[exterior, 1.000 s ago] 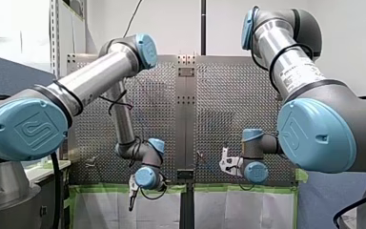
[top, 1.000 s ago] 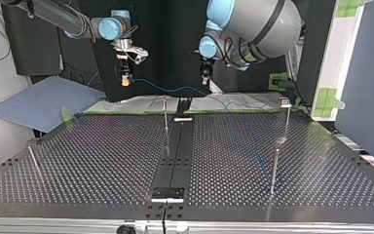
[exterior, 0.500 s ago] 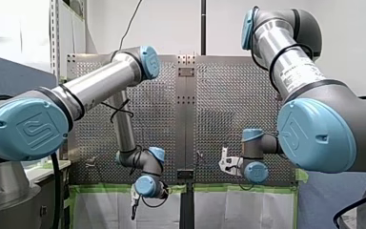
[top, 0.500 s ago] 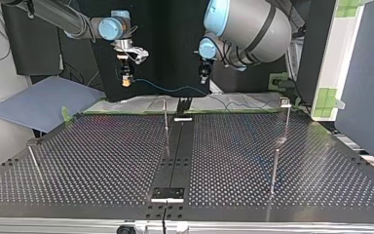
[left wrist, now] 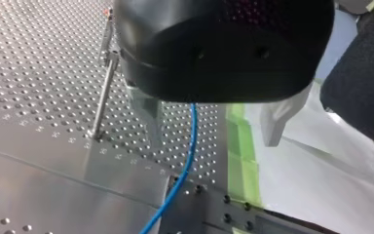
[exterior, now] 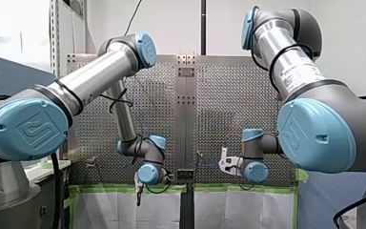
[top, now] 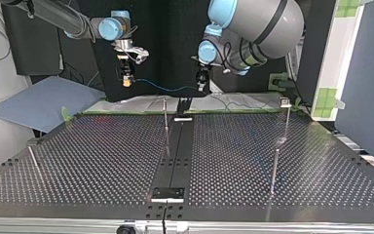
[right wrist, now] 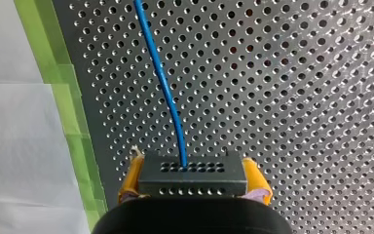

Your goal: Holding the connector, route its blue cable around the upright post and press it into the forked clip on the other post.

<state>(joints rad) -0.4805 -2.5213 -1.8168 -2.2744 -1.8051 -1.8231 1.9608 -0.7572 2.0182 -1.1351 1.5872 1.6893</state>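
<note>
The robot's right gripper (right wrist: 193,165) has its yellow pads closed on the two ends of the connector (right wrist: 193,179), a small dark block with rows of holes across its face. It holds that block up in the air over the far edge of the table (top: 102,156), left of the middle in the top view. Gripped that way, the face where the blue cable (right wrist: 161,80) comes out is left clear, so the cable can run straight ahead without a kink, which I take to be the reason for the hold. The cable is thin, bright blue and limp. In the top view it sags in a shallow curve from the connector across to the left gripper (left wrist: 209,141), then drops toward the table further to that view's right. The left gripper's fingers (left wrist: 147,112) stand wide apart and grip nothing. The cable hangs down between them, touching neither as far as I can see, so that arm looks to be straddling the cable, ready to take or steer it rather than carrying it. Just beside one finger in the left wrist view stands the upright post (left wrist: 103,95), a slim metal rod with a collar partway up. The cable hangs on the gripper's side of it, not yet led around. Another post (top: 287,119) with a small head stands well apart at the top view's right. That may be the one with the forked clip, but it is too small to tell.
</note>
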